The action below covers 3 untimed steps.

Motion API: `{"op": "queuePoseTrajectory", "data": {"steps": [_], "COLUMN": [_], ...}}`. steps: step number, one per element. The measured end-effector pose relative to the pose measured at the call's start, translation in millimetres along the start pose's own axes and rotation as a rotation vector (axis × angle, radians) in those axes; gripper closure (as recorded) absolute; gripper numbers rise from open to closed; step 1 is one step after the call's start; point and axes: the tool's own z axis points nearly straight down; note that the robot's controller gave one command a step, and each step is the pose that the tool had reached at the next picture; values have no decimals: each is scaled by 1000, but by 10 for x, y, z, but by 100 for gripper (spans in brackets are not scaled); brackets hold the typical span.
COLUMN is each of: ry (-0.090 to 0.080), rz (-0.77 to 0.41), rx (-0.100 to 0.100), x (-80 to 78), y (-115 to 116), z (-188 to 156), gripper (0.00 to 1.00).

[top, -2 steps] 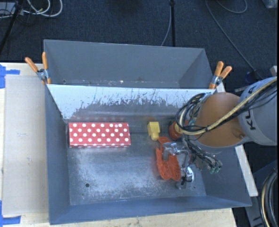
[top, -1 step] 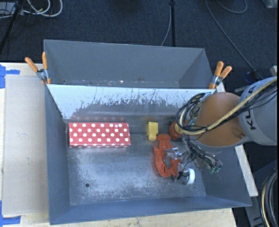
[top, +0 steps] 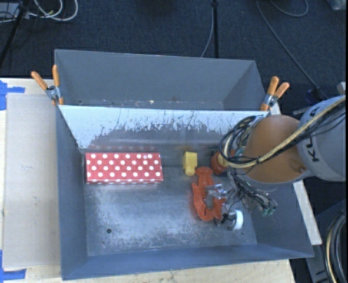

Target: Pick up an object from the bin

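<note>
**Pincer** (top: 222,208): low in the bin's near-right part, close to the floor. Whether it is wide, narrow or closed on anything cannot be told, since the wrist's own metalwork and wires cover it from above. Nothing can be confirmed as held.

**Nearest thing, orange-red strip** (top: 199,193): a soft-looking, bent piece lying flat on the floor.
- Its long axis runs from the far side of the bin towards the near side, with a hook at the near end.
- The pincer is at that near end, on the strip's right flank, touching it or just above it.
- The bulk of the strip lies to the view's left of the pincer and away towards the back wall.
- Judgement: any grasp here turns on closing across the strip's narrow width, not along its length.

**White round piece** (top: 238,220): just beside the pincer on its near-right side. Whether it is a loose thing or a part of the tool cannot be told.

**Arm**: enters from the view's right, with the orange wrist cover (top: 274,152) above the bin's right wall. The wrist is tipped down and leftward, and looped cables (top: 235,140) hang on its far side.

**Further out**:
- Small reddish ball (top: 218,165), just beyond the strip's far end.
- Yellow block (top: 189,163), near the ball on its left.
- Red box with white dots (top: 123,167), well apart at centre-left, long side parallel to the back wall.

**Bin** (top: 156,243): grey metal, with its floor bare towards the near-left.
</note>
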Motion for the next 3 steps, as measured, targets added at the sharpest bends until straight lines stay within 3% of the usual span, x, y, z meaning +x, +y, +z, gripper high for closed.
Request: {"op": "queuePoseTrajectory", "data": {"steps": [1,2,3], "ry": [0,0,7], "rz": [-1,-1,-42], "rx": [-1,-1,-5], "x": [121,122,137], "y": [-126,-126,-163], "z": [-1044,-1044,-1482], "gripper": [100,100,100]}}
